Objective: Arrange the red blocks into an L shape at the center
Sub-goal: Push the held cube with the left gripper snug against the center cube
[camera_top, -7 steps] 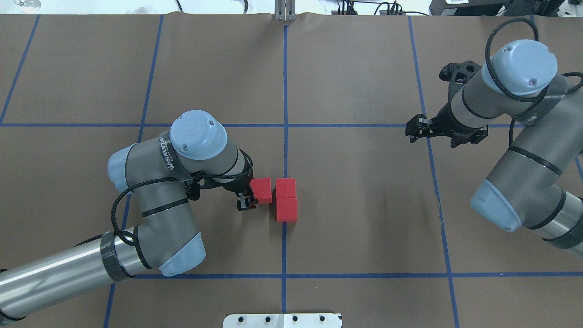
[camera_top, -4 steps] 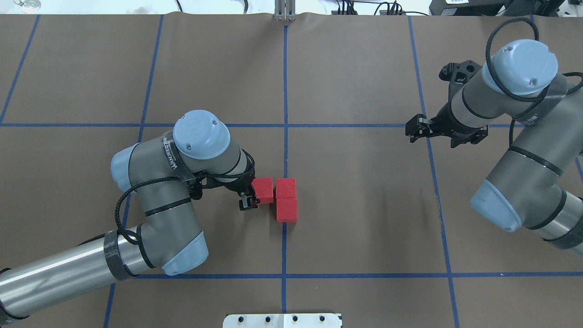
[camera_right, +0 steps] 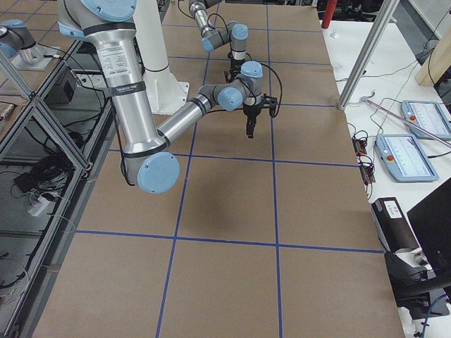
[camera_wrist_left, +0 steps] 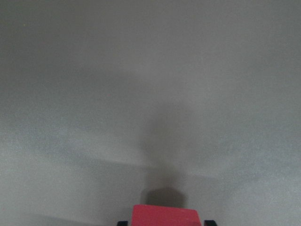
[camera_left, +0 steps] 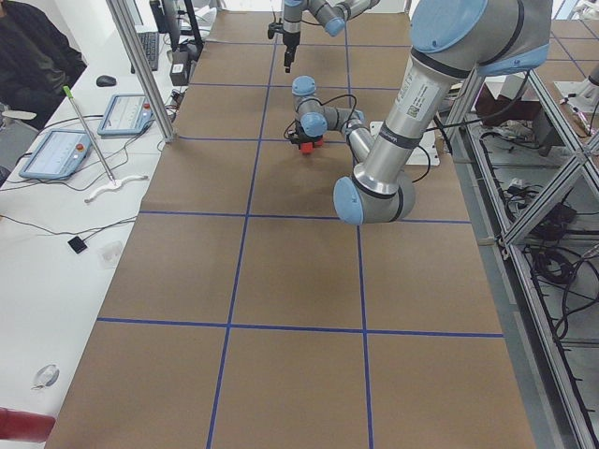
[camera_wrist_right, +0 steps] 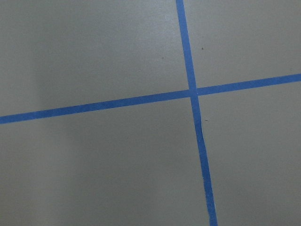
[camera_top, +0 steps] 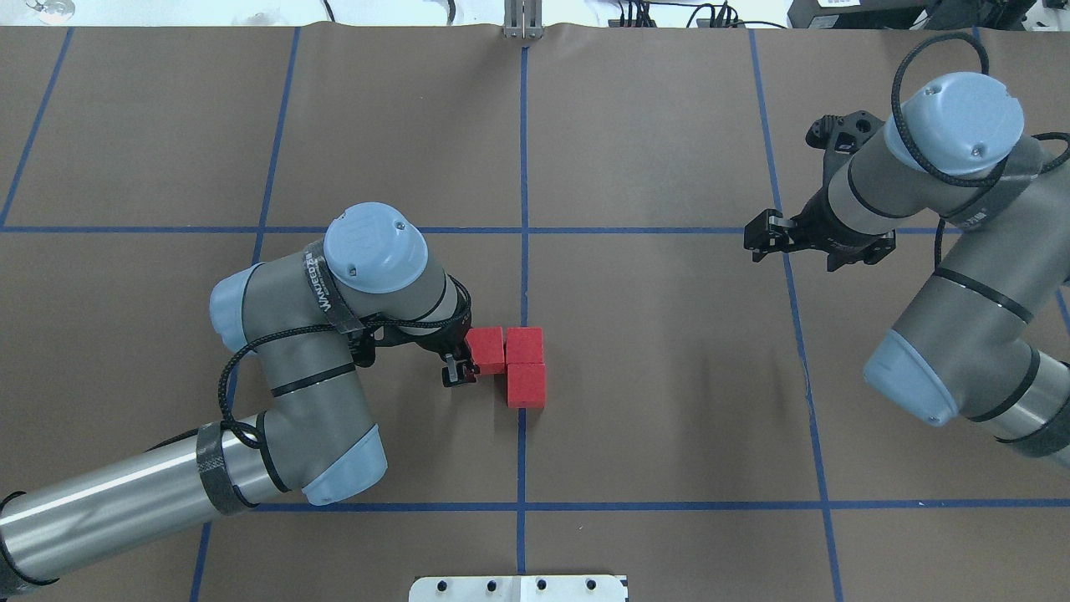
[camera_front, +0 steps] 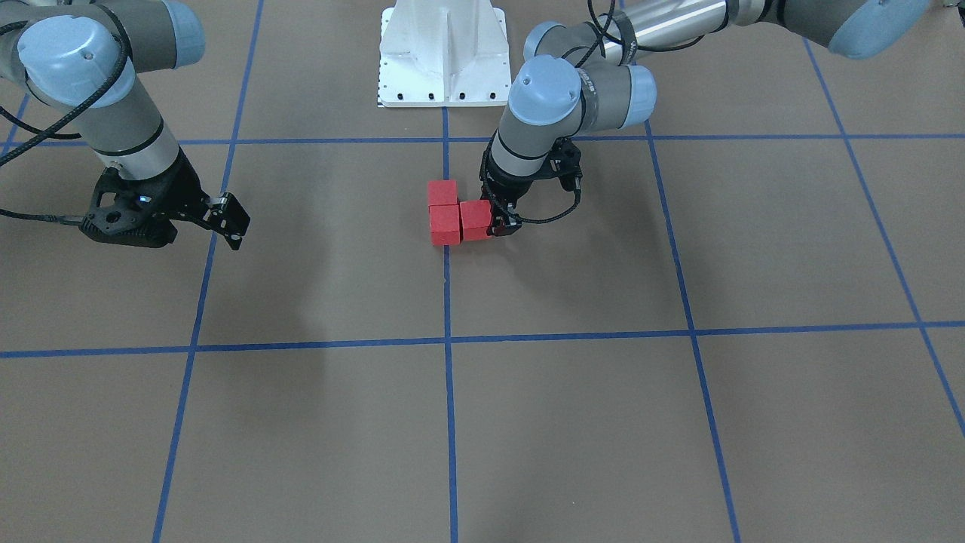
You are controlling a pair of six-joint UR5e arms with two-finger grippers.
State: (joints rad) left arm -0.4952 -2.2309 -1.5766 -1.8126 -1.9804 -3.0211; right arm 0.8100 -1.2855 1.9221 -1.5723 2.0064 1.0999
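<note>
Three red blocks lie at the table's centre. Two touch in a line on the blue centre line, one (camera_top: 525,344) farther from me and one (camera_top: 526,385) nearer. The third block (camera_top: 486,349) sits right beside the farther one, on its left; together they outline an L (camera_front: 445,225). My left gripper (camera_top: 465,361) is shut on this third block, which shows between the fingertips in the left wrist view (camera_wrist_left: 164,215). My right gripper (camera_top: 756,238) hovers open and empty far to the right, over a tape crossing (camera_wrist_right: 193,91).
Brown paper with a blue tape grid (camera_top: 522,506) covers the table. The white robot base plate (camera_top: 518,588) sits at the near edge. My left elbow (camera_top: 343,451) hangs low to the left of the blocks. A side bench holds tablets (camera_left: 56,150).
My left gripper has slid the third block a little to the right, closing most of the gap to the block pair. The right arm has not moved.
</note>
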